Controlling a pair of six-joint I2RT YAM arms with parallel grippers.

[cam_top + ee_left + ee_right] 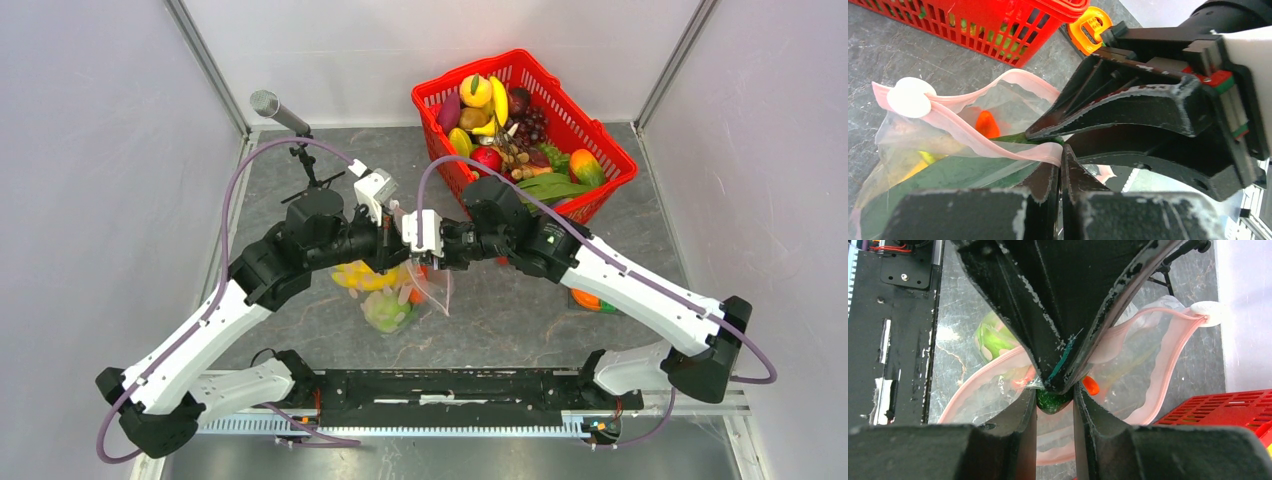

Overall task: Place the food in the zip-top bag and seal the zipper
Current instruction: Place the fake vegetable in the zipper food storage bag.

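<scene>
Arms: left arm and right arm reach inward from the near edge and meet nose to nose over the middle of the table.
Table: grey, stone-patterned. It carries the basket, the bag and a black base plate between the arm bases.
Basket: red mesh at the far right, behind the right arm. It is filled with toy produce and stands well apart from the bag.
Bag: clear, dotted, below both grippers and left of centre. The mouth is raised and gaping; the body sags toward the table.
Left gripper: clenched on the zipper at the near lip of the mouth, jaws pressed together on the strip.
Right gripper: grasping the cucumber, jaws partly closed around it. The tip faces the left gripper, just beside it.
Zipper: pale pink strip, unsealed. Its two lips bow apart across the mouth.
Banana bunch: yellow, inside the bag on its left side.
Cauliflower: white-green, inside the bag, nearest the arm bases.
Cucumber: dark green, between the right jaws at the bag mouth.
Carrot: orange, inside the bag, just beyond the cucumber.
Loose toy: orange and green, on the table, partly hidden under the right forearm.
Tab: white, round, at one end of the zipper.
</scene>
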